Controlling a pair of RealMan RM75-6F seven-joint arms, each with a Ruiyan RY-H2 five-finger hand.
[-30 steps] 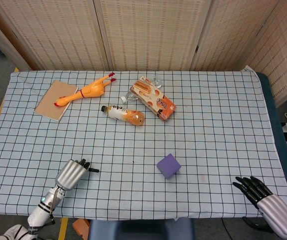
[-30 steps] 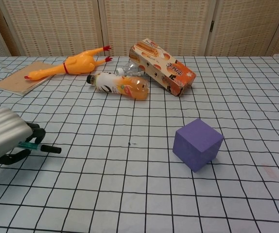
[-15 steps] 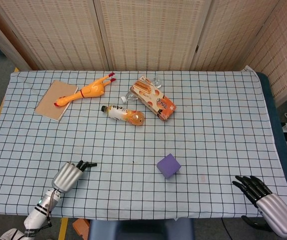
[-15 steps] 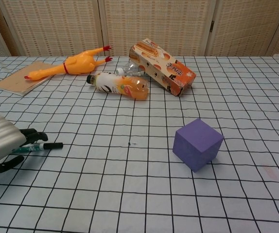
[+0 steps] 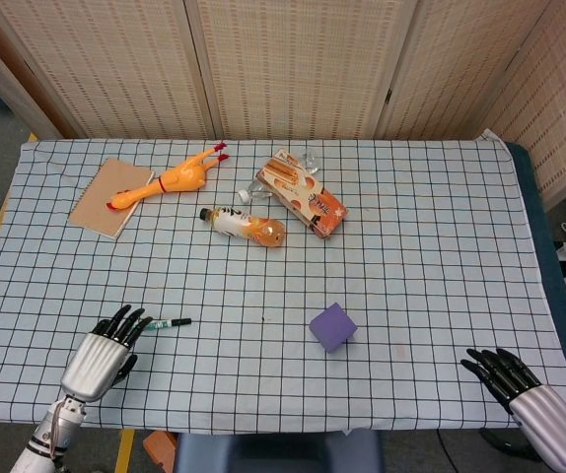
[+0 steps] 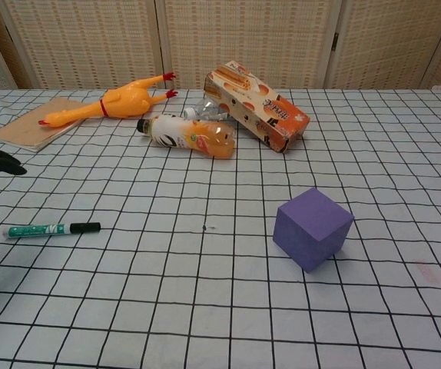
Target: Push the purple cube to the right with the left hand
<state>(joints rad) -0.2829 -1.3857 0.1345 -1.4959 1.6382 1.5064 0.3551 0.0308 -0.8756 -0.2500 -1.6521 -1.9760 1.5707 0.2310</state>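
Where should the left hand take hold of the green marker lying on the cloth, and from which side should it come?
Probably the green barrel of the marker, near its middle, coming from above with fingers across its narrow width. It lies flat, its length running left to right, black cap toward the purple cube, and nothing touches it. The left hand, fingers spread, sits just left of it in the head view.

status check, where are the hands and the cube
Left robot hand open, empty, near table's front-left edge. Right robot hand open, front-right. Purple foam cube untouched. Green marker pen beside left hand.
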